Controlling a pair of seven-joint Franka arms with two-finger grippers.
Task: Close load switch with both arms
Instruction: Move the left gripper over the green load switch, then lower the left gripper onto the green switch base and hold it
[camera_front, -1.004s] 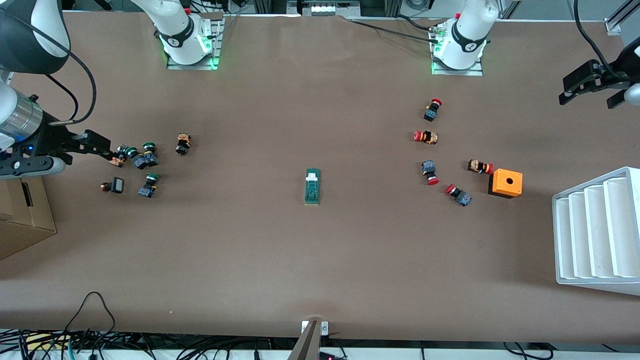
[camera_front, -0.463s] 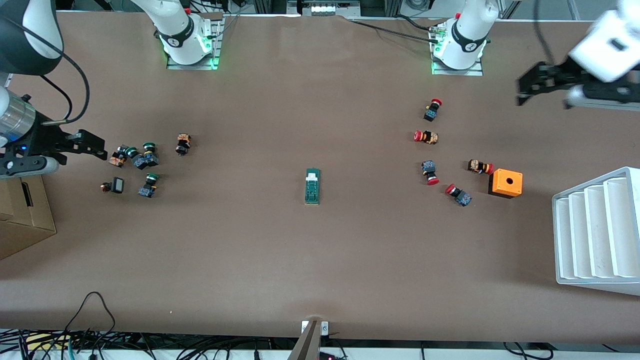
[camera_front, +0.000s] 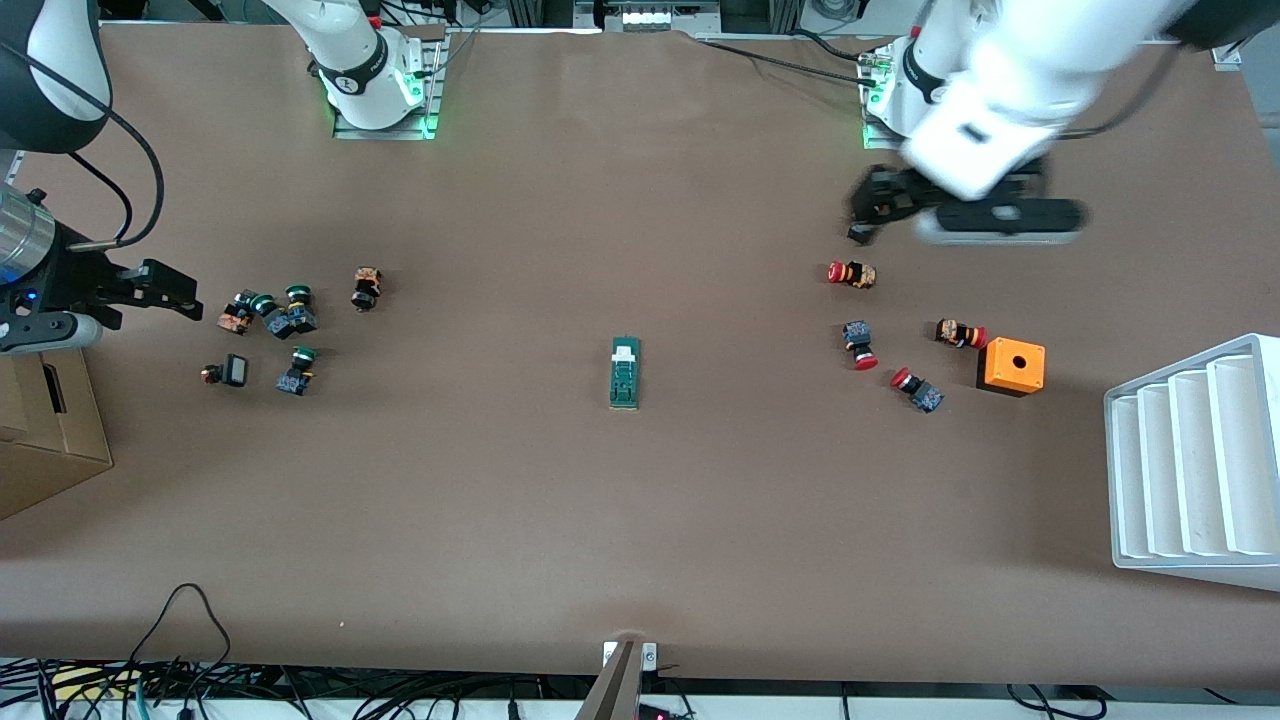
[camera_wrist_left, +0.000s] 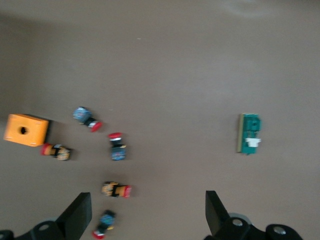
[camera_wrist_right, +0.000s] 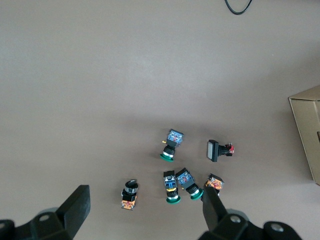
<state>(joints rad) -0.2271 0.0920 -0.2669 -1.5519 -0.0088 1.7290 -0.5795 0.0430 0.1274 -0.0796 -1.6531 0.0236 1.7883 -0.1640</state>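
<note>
green load switch (camera_front: 625, 373) mid-table; both grippers' jaws wide, empty

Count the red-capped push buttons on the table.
5 red-capped buttons, toward the left arm's end: one beside the orange box, one nearer the front camera, two toward the load switch, one under the left end effector, largely hidden from the front view.

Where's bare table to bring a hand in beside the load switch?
Bare table rings the load switch, out to the green-capped buttons and red-capped buttons. Those clusters are crowded, the red one by the orange box.
</note>
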